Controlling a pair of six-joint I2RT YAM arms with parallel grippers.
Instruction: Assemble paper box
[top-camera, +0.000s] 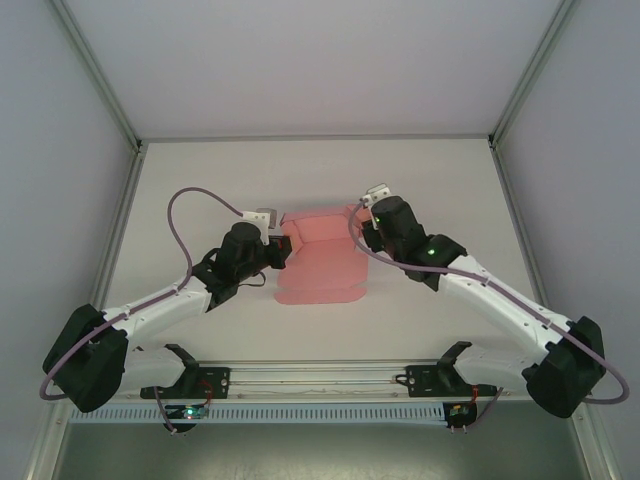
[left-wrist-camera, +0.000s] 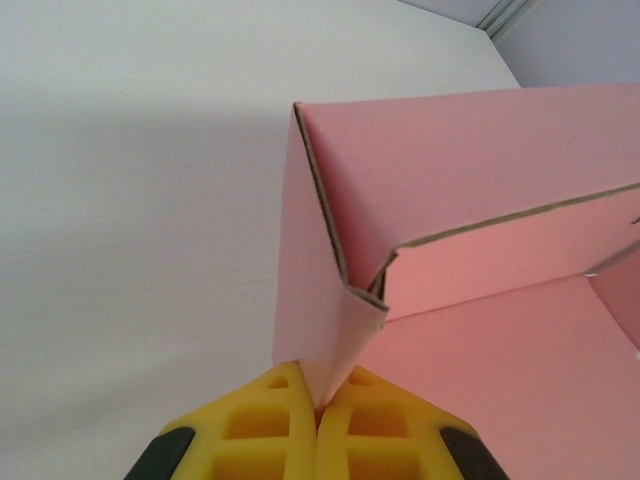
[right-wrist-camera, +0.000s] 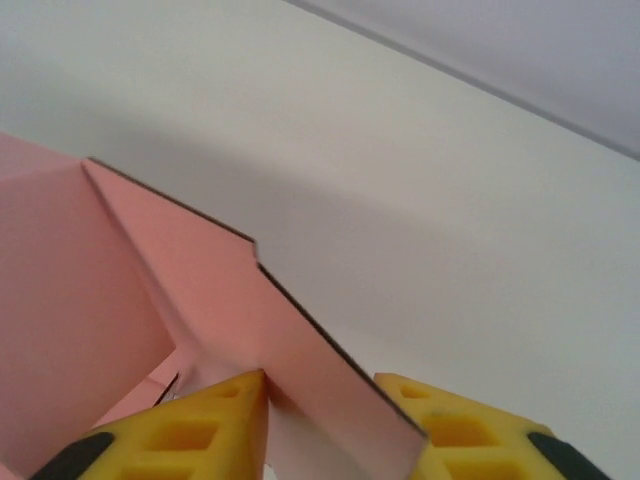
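Top external view: both arms reach inward, elbows bent, to the pink paper box (top-camera: 320, 262).
The left gripper (top-camera: 277, 250), at the box's left wall, pinches a flap tight between yellow fingers (left-wrist-camera: 262, 428). The right gripper (top-camera: 366, 216), at its far right corner, is partly parted around a flap (one finger touching).

Left arm (top-camera: 150, 305) and right arm (top-camera: 500, 300) angle inward; left gripper (left-wrist-camera: 318, 400) jaws pressed together; right gripper (right-wrist-camera: 320, 390) jaws parted.

paper box (top-camera: 318, 265) pink, brown cut edges; left tool (left-wrist-camera: 318, 410), right tool (right-wrist-camera: 322, 400) yellow; table (top-camera: 300, 170) white
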